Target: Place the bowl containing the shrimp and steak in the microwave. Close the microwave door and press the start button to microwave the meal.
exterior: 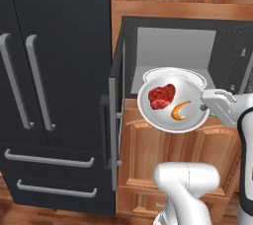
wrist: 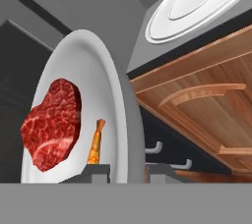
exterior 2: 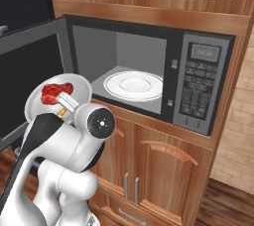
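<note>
Hand view: gripper [wrist: 127, 170] pinches the bowl [wrist: 123, 120] rim at 6 o'clock, jaws narrow; steak [wrist: 51, 124] and shrimp [wrist: 96, 143] aboard; bowl held outside the open microwave [exterior 2: 149, 71], ready for insertion.

Even, bright rendered light falls across sharp frames, with soft gloss on the bowl [exterior: 190, 118] and faint shadow inside the microwave [exterior 2: 94, 54].

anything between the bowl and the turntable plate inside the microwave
Nothing sits between them. In the right base view the bowl hangs before the open microwave, and the cavity floor up to the turntable plate is bare.
</note>
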